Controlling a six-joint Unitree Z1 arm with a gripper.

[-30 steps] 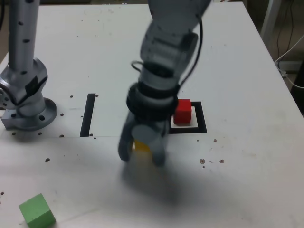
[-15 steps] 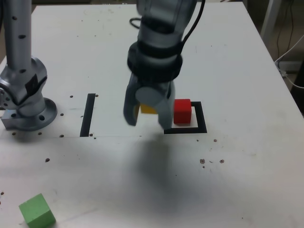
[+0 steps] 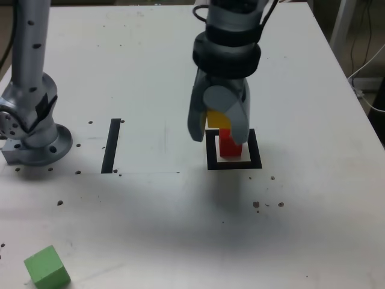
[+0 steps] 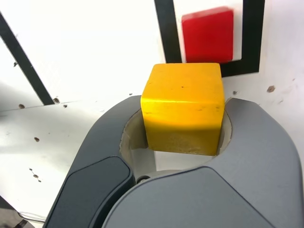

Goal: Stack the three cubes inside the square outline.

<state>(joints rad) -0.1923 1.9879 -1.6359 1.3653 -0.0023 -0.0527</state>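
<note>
I have the gripper (image 3: 218, 129) clamped on the yellow cube (image 4: 183, 108), in the air above the red cube (image 3: 229, 146) inside the square outline (image 3: 234, 164). The green cube (image 3: 47, 266) sits at eight o'clock from it, well apart.

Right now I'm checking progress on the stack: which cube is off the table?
The yellow cube, clamped in the pincer above the outline. The red cube sits inside that outline and the green cube lies far off on the table.
</note>
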